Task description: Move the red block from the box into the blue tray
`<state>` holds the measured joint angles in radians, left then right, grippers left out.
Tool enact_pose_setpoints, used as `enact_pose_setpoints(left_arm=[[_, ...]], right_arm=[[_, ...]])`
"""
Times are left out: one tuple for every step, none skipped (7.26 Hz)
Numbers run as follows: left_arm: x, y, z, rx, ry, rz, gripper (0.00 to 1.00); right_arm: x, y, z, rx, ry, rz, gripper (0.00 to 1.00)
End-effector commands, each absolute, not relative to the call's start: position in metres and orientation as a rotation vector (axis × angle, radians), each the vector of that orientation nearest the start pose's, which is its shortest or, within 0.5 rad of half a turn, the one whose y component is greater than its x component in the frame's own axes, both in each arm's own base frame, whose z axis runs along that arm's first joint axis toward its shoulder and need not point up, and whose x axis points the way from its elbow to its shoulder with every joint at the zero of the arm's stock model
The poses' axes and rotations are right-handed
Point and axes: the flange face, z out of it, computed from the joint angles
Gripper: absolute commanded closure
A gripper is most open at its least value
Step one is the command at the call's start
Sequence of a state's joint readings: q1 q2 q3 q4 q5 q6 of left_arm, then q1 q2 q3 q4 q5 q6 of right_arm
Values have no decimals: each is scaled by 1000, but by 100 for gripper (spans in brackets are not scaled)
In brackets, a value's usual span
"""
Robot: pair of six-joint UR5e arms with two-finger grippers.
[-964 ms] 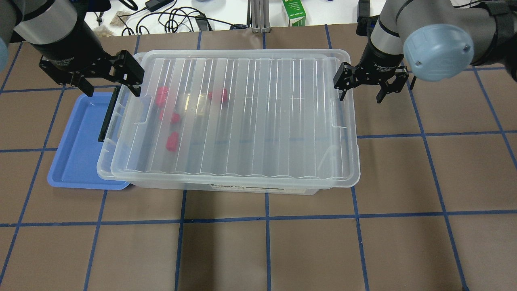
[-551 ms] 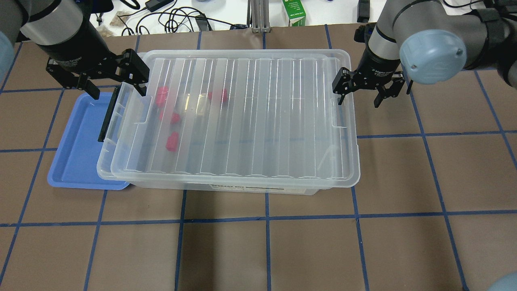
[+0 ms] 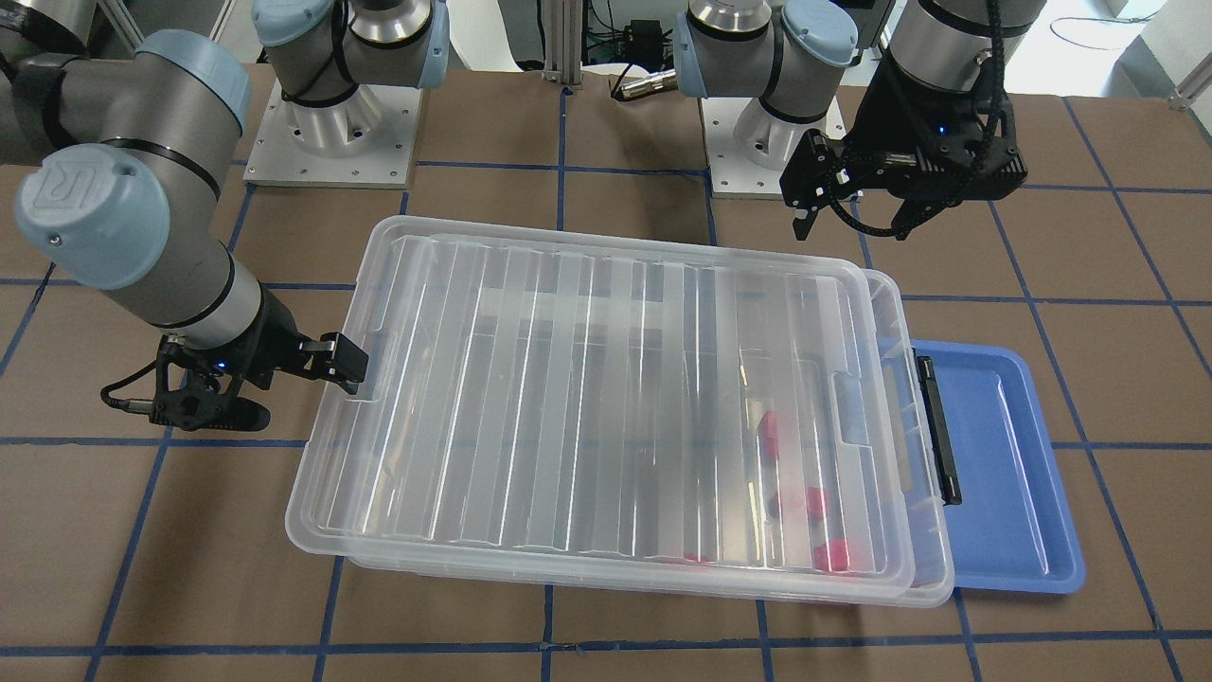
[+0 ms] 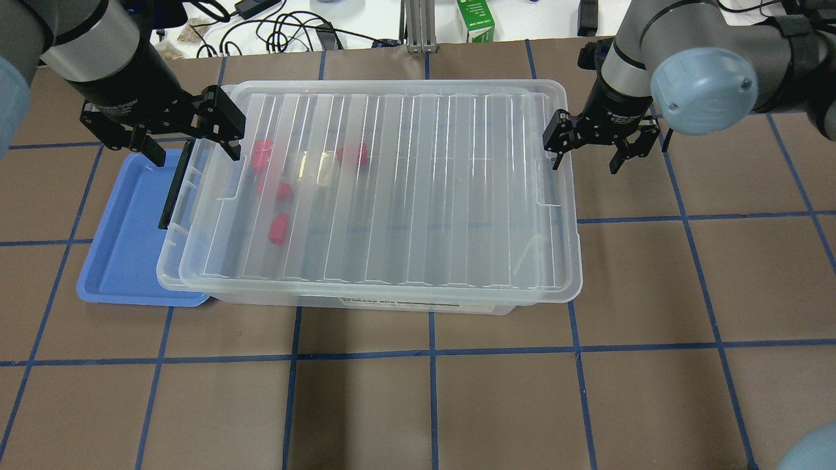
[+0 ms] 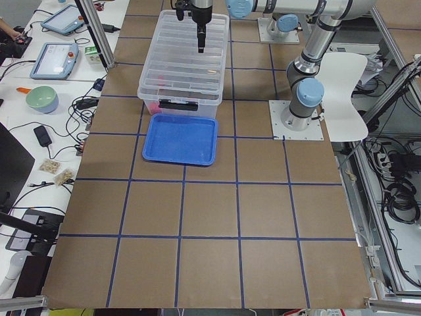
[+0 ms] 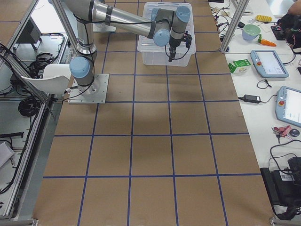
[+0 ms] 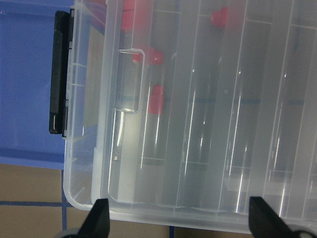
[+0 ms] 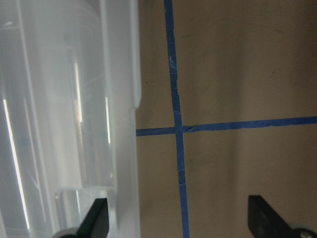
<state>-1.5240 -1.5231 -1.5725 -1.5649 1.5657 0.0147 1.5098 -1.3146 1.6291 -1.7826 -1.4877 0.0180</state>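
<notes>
The large clear plastic storage box (image 4: 457, 196) is sitting not quite shut under its ribbed translucent lid (image 4: 392, 117), and those ribs are smearing the small red plastic blocks inside into pink smudges. The red plastic block (image 4: 279, 228) nearest the front wall is lying at the latch end, its shape hard to read. The flat rectangular blue plastic tray (image 4: 124, 241) is lying just beside that end, with its inner edge disappearing under the box's overhanging rim and the black latch (image 4: 171, 189). The left gripper (image 4: 194, 155) is hanging over that corner with its fingers spread wide, one over the tray's far edge and one over the lid, pinching nothing. It is riding well above the table. The right gripper (image 4: 585, 163) is also gaping and empty at the opposite end, one finger over the lid's rim and the other over the brown taped table (image 4: 653, 294). In the front-facing view its second finger is hiding behind the wrist. Broad bare table is stretching out beyond it and along the box's front.
</notes>
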Motion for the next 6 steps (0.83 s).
enact_pose_setpoints(left_arm=[[-110, -482, 514, -62, 3139, -94, 0], [-110, -482, 513, -63, 3138, -91, 0], [-111, -481, 512, -58, 3140, -89, 0], [-111, -482, 512, -60, 3141, -87, 0], [-111, -483, 510, -60, 3141, -84, 0], [-111, -483, 509, -60, 3141, -87, 0]], right_arm=[[85, -581, 343, 112, 3048, 149, 0], [83, -581, 344, 114, 3050, 149, 0], [79, -583, 347, 120, 3050, 137, 0], [68, -584, 347, 121, 3048, 141, 0], [51, -586, 347, 86, 3045, 142, 0], [32, -586, 346, 100, 3042, 150, 0]])
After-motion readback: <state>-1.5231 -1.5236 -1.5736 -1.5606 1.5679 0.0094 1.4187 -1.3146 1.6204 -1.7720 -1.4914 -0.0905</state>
